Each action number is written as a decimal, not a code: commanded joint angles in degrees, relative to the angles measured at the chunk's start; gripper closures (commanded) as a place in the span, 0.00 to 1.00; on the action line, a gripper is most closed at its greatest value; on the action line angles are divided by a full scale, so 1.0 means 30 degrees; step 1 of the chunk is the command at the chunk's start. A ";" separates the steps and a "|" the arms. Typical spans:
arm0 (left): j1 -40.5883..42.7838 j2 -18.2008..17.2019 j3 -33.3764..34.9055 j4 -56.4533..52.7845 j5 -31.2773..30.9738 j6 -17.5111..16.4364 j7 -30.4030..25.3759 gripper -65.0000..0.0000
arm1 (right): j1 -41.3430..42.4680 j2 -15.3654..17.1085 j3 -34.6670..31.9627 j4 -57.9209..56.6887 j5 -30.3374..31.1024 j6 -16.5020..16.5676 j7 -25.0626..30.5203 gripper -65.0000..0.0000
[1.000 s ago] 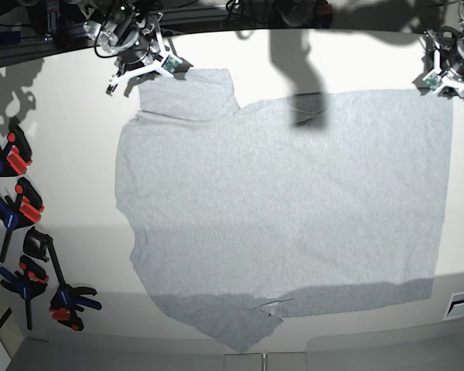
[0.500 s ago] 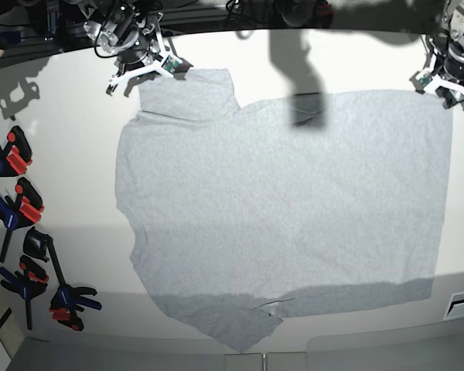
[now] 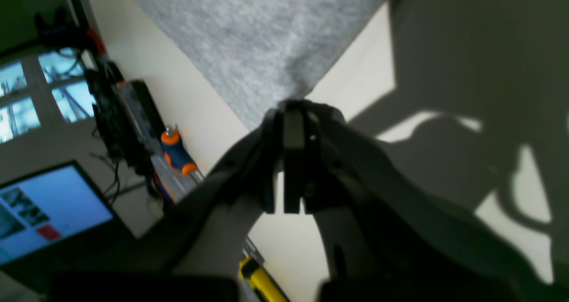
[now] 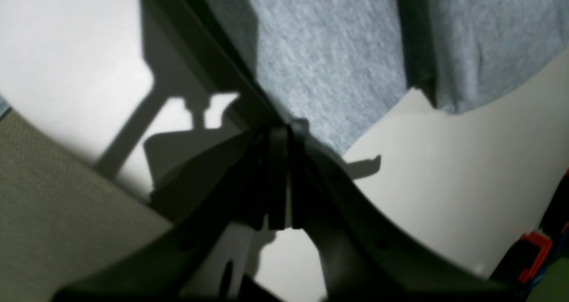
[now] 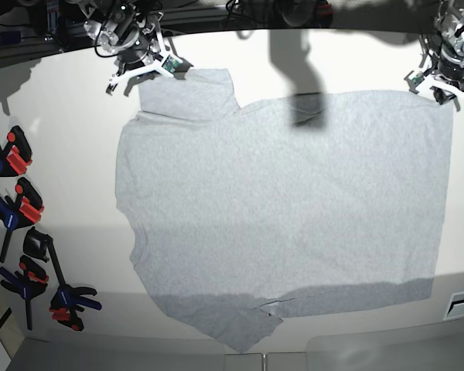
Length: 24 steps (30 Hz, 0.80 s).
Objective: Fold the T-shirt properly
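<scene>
A: White tabletop [image 5: 69, 154], lit hard from above, long arm shadows across far edge. Row of red, blue and black spring clamps [image 5: 19, 209] along one side.

B: Shirt position?

A: Grey T-shirt [image 5: 286, 209] spread flat, plain side up, covering most of surface. One sleeve [image 5: 187, 94] sticking out at far edge, other sleeve [image 5: 243, 325] at near edge with slight fold. No lettering visible.

B: Right gripper?

A: Right gripper [image 5: 143, 69] at far sleeve corner. Wrist view: right gripper [image 4: 280, 135] with jaws pressed together, tips right at sleeve edge. Fabric between tips or not: cannot tell, too dark and blurred.

B: Left?

A: Left gripper [image 5: 442, 81] at far hem corner of shirt. Wrist view: left gripper [image 3: 293, 110] pressed together too, tips meeting pointed hem corner [image 3: 293, 88]. Looks pinched, cloth drawn to narrow point at tips.

B: Anything else off-table?

A: Lit monitor [image 3: 40, 213] plus orange-handled tool [image 3: 178, 153] beyond table edge in left wrist view. Yellow object [image 3: 255, 279] near bottom, blurred.
</scene>
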 commanded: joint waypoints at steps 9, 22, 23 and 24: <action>0.0415 -0.0066 0.0270 0.1224 -0.0729 0.1778 0.1399 1.00 | 0.1552 0.0168 0.0058 0.0998 0.0109 -0.0685 0.0379 1.00; -0.0102 -0.0066 0.0233 0.1464 0.0670 0.4277 0.0867 1.00 | 0.6601 -0.0058 0.0058 0.0831 0.4721 -0.1231 0.0787 1.00; -0.0350 -0.0058 0.0233 0.1464 0.0648 0.4277 0.0794 1.00 | 0.6936 -0.0277 0.0058 0.0765 0.4714 -0.1224 0.0765 1.00; -0.0612 -0.0058 0.0233 0.1464 0.0597 0.4269 0.0831 1.00 | 0.7227 -0.0532 0.0058 0.0736 0.4714 -0.1217 0.0729 1.00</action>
